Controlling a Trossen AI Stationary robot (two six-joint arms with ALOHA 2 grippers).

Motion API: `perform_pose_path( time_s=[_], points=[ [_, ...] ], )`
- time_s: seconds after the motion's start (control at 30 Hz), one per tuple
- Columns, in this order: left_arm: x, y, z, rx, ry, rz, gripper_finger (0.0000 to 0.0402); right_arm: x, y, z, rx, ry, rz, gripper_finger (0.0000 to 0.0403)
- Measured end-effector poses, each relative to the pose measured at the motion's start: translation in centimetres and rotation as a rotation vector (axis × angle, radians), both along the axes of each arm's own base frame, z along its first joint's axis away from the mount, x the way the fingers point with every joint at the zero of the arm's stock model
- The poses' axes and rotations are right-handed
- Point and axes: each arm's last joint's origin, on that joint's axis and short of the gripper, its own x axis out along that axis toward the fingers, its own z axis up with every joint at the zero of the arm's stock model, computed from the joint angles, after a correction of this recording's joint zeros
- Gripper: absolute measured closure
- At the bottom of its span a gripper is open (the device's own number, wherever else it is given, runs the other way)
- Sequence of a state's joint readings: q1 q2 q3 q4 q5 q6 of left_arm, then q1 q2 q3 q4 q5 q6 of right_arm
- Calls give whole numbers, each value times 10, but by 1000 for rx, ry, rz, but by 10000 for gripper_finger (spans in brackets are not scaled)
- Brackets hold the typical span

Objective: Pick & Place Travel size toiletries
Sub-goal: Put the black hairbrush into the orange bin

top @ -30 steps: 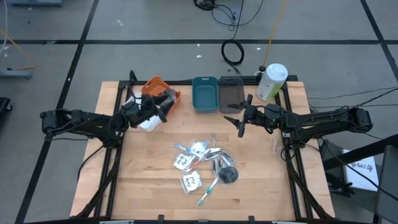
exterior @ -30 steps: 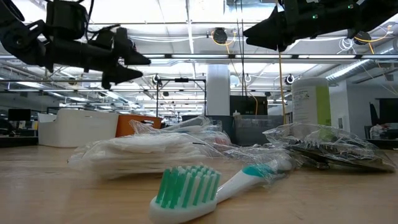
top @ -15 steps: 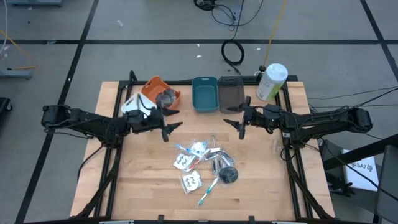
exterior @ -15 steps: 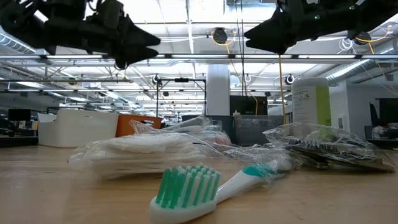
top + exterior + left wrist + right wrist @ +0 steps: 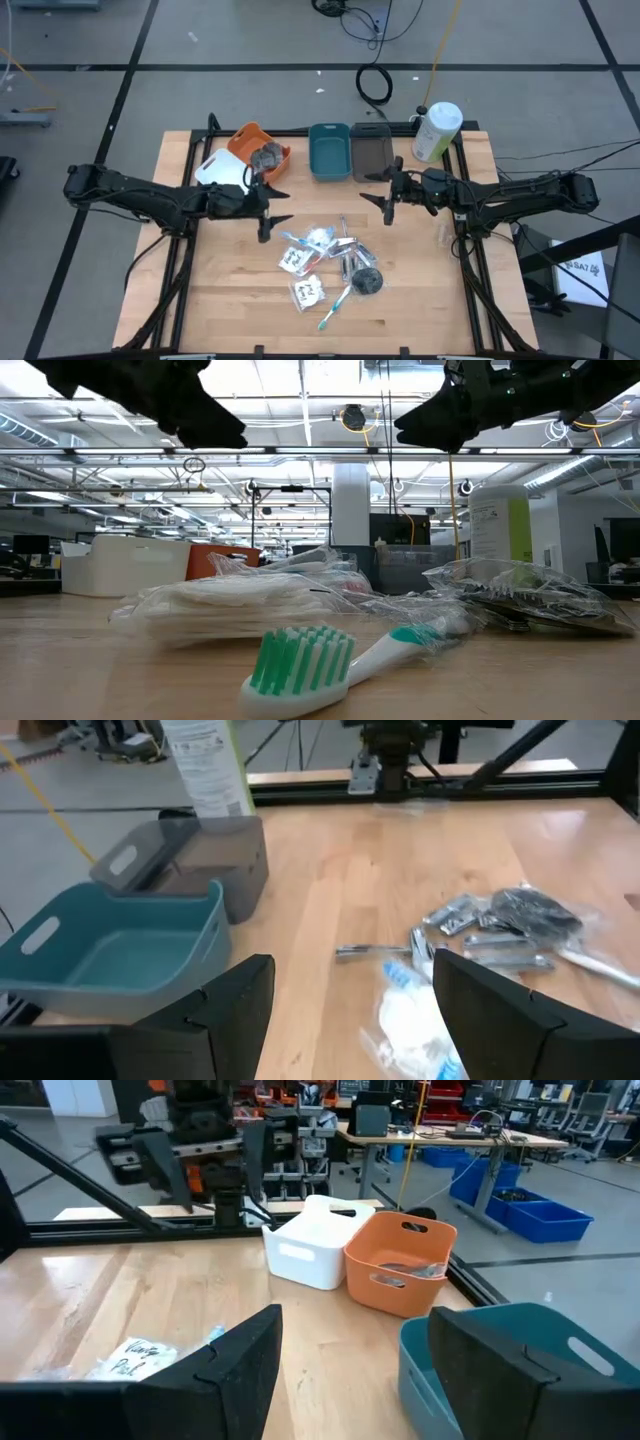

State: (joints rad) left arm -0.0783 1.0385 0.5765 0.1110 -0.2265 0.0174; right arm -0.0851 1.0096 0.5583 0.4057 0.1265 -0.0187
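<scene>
The travel size toiletries lie in a heap on the table's middle: white clear-wrapped packets (image 5: 296, 259), a teal-white toothbrush (image 5: 333, 308), silver tubes (image 5: 347, 250) and a dark grey disc (image 5: 366, 281). In the low view the toothbrush (image 5: 330, 660) lies nearest, with the packets (image 5: 230, 605) behind it. One wrapped dark item (image 5: 267, 155) rests in the orange bin (image 5: 250, 137). My left gripper (image 5: 272, 207) hovers open, left of the heap and above the table. My right gripper (image 5: 382, 195) hovers open near the heap's far right side. Neither has anything between its fingers.
Along the far edge stand a white bin (image 5: 222, 172), the orange bin, a teal bin (image 5: 329, 152) and a grey bin (image 5: 372, 150). A big white-and-green bottle (image 5: 437, 130) stands at the far right corner. Bare wood lies on the near left and near right.
My left gripper has swung from above the white and orange bins toward the table's middle and near edge, rolling its wrist as it went, and stays open. The wrapped dark item now shows in the orange bin. My right gripper has kept still.
</scene>
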Motion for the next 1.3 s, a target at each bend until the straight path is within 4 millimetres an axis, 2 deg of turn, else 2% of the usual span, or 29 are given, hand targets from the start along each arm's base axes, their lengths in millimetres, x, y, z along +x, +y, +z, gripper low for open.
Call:
perform_pose_path(
  time_s=[0.2,0.43,0.57,0.87,1.13,1.3],
  points=[
    [-25,2,-2,-61,-38,17,133,1,7,1,-23,-5,36,165],
    [-44,3,-25,-87,-98,9,133,1,15,1,-62,-2,78,165],
    [-48,4,-34,-98,-115,17,133,3,35,-1,-72,8,156,165],
    [-48,3,-35,-162,-121,31,133,20,90,-21,-77,113,292,165],
    [-48,3,-35,-158,-121,30,133,23,114,-49,0,307,342,165],
    [-48,4,-35,-154,-121,36,133,22,136,-62,-17,337,418,165]
  ],
)
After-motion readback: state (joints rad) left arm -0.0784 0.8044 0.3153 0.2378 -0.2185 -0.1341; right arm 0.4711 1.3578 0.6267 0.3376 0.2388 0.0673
